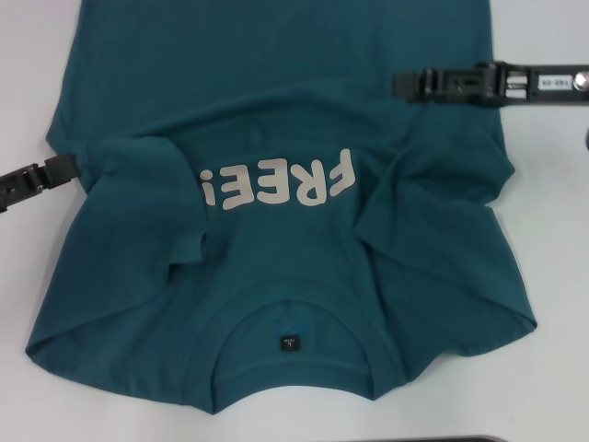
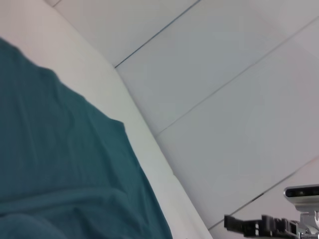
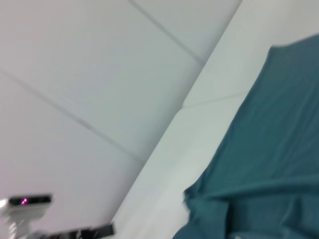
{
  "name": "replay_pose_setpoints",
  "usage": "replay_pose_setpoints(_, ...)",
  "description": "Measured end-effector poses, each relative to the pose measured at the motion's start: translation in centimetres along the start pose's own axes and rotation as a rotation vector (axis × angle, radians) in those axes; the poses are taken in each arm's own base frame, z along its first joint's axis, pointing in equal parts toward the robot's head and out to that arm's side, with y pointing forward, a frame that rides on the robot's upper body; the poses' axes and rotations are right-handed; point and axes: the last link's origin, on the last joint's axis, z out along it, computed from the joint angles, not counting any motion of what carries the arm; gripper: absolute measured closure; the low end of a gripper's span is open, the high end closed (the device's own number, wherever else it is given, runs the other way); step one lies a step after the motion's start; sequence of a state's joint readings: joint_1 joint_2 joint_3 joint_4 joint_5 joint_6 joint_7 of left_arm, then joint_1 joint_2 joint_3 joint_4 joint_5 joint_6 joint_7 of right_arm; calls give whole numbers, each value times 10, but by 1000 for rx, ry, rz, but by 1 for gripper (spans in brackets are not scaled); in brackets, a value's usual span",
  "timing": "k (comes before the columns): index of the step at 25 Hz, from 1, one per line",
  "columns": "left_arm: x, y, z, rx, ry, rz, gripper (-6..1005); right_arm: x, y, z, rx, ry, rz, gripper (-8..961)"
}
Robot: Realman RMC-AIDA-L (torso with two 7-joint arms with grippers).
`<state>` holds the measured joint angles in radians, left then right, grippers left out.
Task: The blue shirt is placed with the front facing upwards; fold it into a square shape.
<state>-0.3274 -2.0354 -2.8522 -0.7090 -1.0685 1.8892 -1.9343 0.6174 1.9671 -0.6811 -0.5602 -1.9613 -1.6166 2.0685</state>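
Lying rumpled on the white table (image 1: 561, 276), the blue shirt (image 1: 276, 110) touches neither left gripper (image 1: 69, 166) nor right gripper (image 1: 405, 85); both are open and empty.

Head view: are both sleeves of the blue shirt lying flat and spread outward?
No. Both sleeves of the blue shirt are folded in over the chest, bunched on either side of the "FREE!" lettering.

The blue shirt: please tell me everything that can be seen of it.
The blue shirt is dark teal, soft and cotton-like, lying front up on the white table, collar nearest the camera. Off-white letters "FREE!" cross the chest; a small dark label sits inside the round ribbed collar. Both sleeves are folded inward, with wrinkles around them. The left gripper hovers near its left edge, the right gripper above its right part.
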Motion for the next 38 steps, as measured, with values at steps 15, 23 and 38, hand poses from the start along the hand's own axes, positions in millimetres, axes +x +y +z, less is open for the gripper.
replay_pose_setpoints(15,-14,0,-25,-51,-105,-343,156,26,7,-49,-24,97,129,146)
replay_pose_setpoints(23,-35,-8,-47,52,-134,-425,156,32,5,-49,-24,81,154,146)
replay_pose_setpoints(38,-53,-22,-66,200,-93,-613,157,28,1,-47,3,59,155,146)
